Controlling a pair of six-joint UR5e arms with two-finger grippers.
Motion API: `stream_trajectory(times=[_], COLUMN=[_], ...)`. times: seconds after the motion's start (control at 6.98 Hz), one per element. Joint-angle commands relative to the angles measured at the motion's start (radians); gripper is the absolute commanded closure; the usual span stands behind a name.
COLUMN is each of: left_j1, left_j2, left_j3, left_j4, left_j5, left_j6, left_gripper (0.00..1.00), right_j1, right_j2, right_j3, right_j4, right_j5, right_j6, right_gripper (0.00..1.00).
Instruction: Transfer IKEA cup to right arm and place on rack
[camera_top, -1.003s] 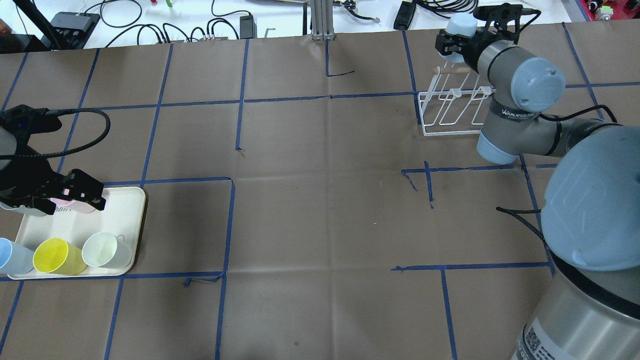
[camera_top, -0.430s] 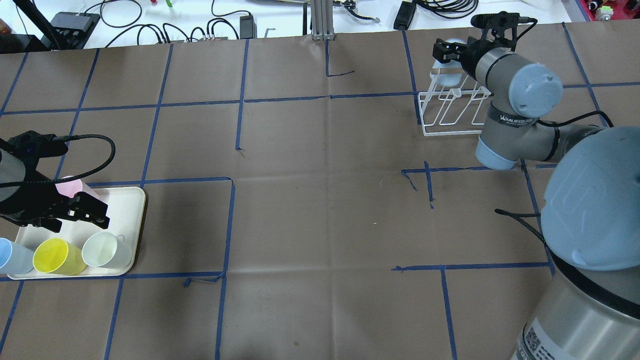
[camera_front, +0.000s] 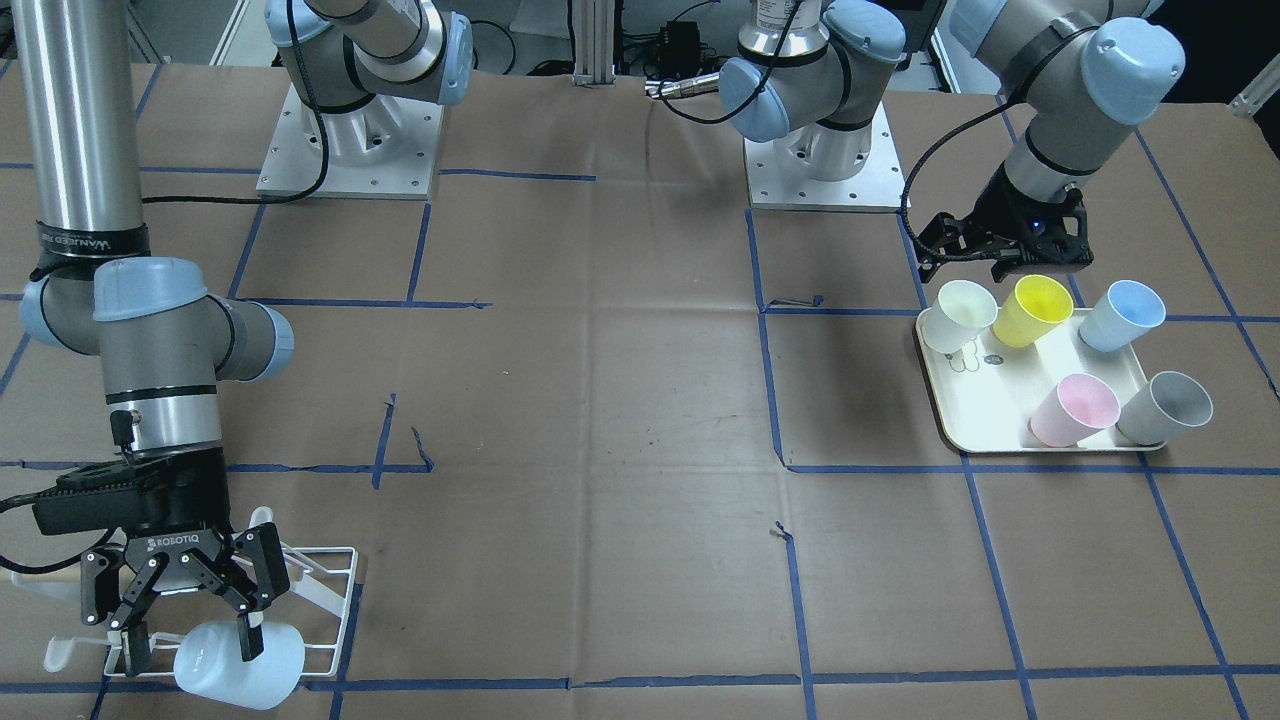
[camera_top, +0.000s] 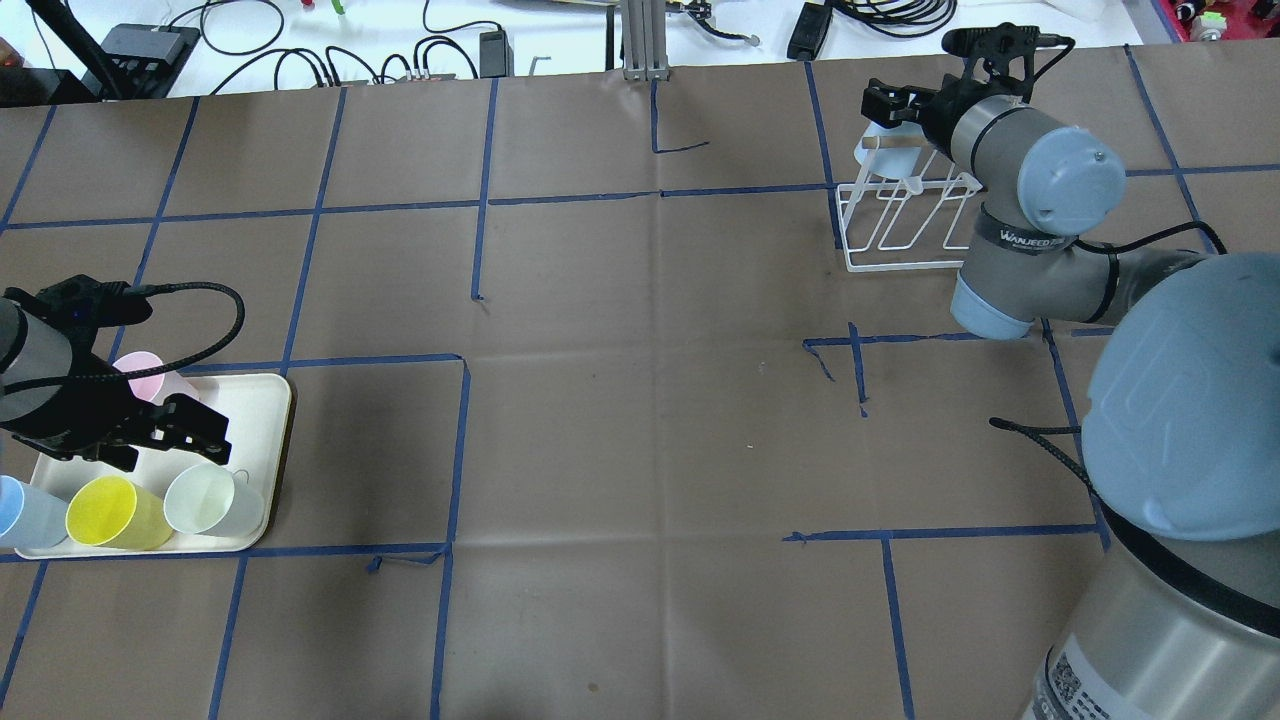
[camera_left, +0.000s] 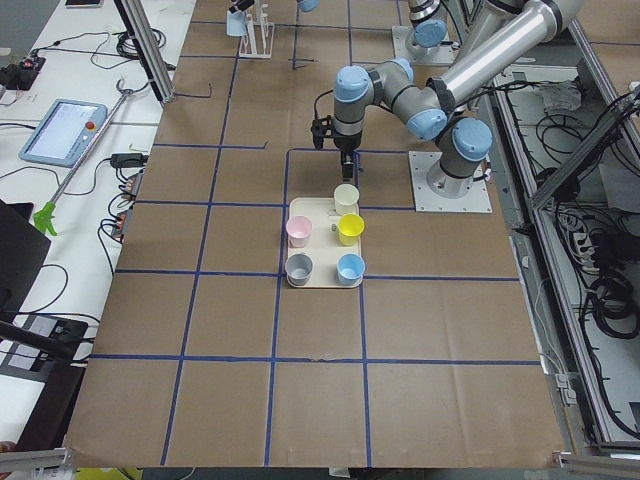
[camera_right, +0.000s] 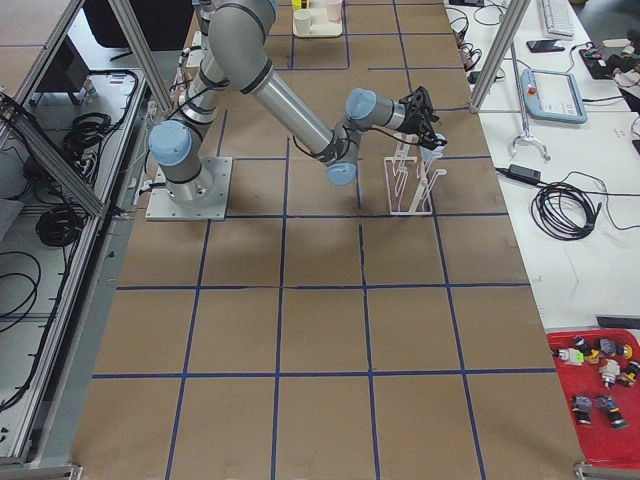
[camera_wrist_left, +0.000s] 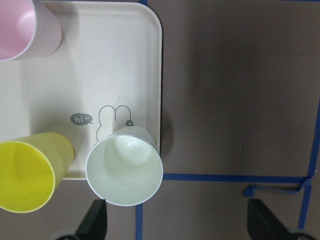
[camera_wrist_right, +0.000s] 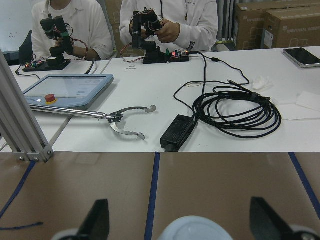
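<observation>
A pale blue cup (camera_front: 245, 660) sits upside down on the white wire rack (camera_front: 325, 590) at the table's far right corner; it also shows in the overhead view (camera_top: 878, 152) on the rack (camera_top: 900, 228). My right gripper (camera_front: 187, 648) is open around the cup; in the right wrist view (camera_wrist_right: 180, 210) its fingers stand wide of the cup's base (camera_wrist_right: 195, 229). My left gripper (camera_top: 210, 430) is open above the cream tray (camera_top: 262, 400), over a white cup (camera_wrist_left: 125, 170). Its fingers (camera_wrist_left: 95, 222) are apart and hold nothing.
The tray (camera_front: 985, 415) also holds a yellow cup (camera_front: 1030, 308), a blue cup (camera_front: 1122, 312), a pink cup (camera_front: 1075, 408) and a grey cup (camera_front: 1165, 405). Blue tape lines cross the brown table. Cables and operators are beyond the far edge (camera_wrist_right: 225, 110).
My right gripper has come down with the pale blue cup, which now rests on the rack. My left gripper has moved off the pink cup toward the white cup on the tray.
</observation>
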Motion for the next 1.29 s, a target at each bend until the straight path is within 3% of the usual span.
stream_trajectory(times=[0.0,0.29,0.57,0.86,1.0,1.15], left_j1=[0.005,0.005,0.006,0.006,0.006,0.006], left_j2=[-0.055,-0.089,-0.129,-0.143,-0.141,-0.14], left_j3=[-0.057,-0.059,-0.064,-0.073,-0.073,-0.073], left_j4=[0.121,0.125,0.145,0.148,0.146,0.149], left_j5=[0.002,0.003,0.061,0.06,0.06,0.06], left_j6=[0.06,0.062,0.06,0.056,0.057,0.051], left_gripper=[0.01,0.02,0.02,0.03,0.08,0.36], right_j1=[0.003,0.015,0.105,0.22,0.227,0.236], right_j2=[-0.03,-0.07,-0.109,-0.129,-0.117,-0.114], right_j3=[-0.033,-0.07,-0.073,-0.075,-0.07,-0.066], right_j4=[0.0,0.006,0.009,-0.011,-0.047,-0.108], right_j5=[0.035,0.112,0.19,0.183,0.19,0.192], right_j6=[0.005,0.011,0.034,0.31,0.517,0.757], right_gripper=[0.01,0.01,0.01,0.0,0.0,0.0])
